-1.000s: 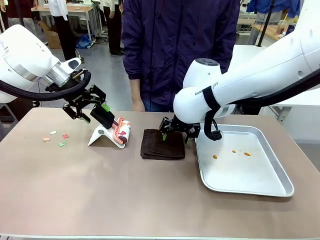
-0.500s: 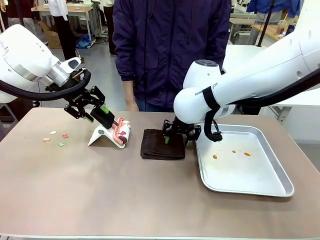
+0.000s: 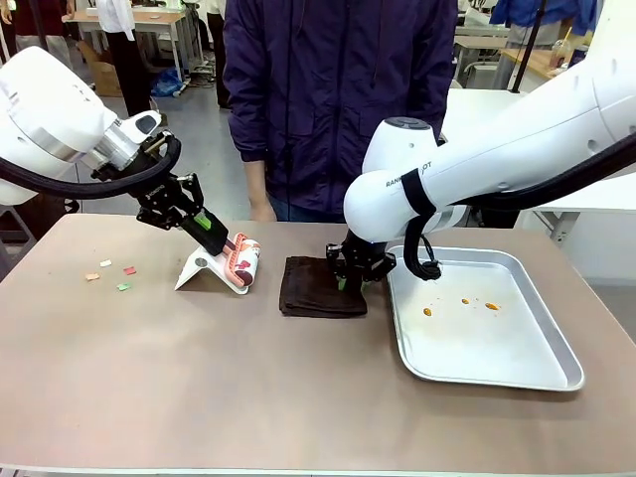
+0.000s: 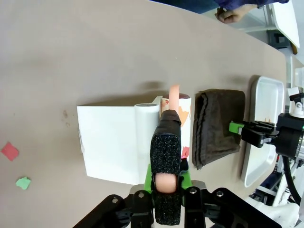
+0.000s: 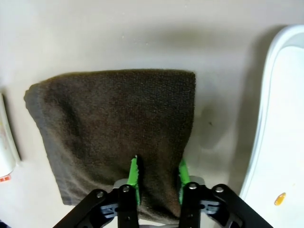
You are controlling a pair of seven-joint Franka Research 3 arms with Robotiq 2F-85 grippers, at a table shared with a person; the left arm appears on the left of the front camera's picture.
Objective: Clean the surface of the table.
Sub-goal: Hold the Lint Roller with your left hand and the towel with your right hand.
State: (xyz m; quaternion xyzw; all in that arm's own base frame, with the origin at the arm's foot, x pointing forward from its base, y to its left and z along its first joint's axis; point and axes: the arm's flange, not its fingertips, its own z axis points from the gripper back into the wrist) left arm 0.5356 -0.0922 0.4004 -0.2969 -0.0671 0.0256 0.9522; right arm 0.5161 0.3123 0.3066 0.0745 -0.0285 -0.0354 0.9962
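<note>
One table (image 3: pixel 199 388), brownish-tan with rounded corners, is seen spreading across the front view between the two arms and one person (image 3: pixel 338 89) standing at its far edge. Four small paper scraps (image 3: pixel 123 287) are counted near its left end: one orange, one white, one red and one green. Just right of them one white folded stand is set, with one small lint roller lying at its right edge. The pink handle of the lint roller is clenched between the fingers of the left gripper (image 3: pixel 212 231), which is tilted down from the upper left. One dark brown folded cloth (image 3: pixel 313 288) is laid flat near the middle of the table. Its right side is being pinched between the two green pads of the right gripper (image 3: pixel 343 281). One silver tray (image 3: pixel 477 353) is placed just beside the cloth, and at least three orange bits (image 3: pixel 427 311) are scattered on it.
</note>
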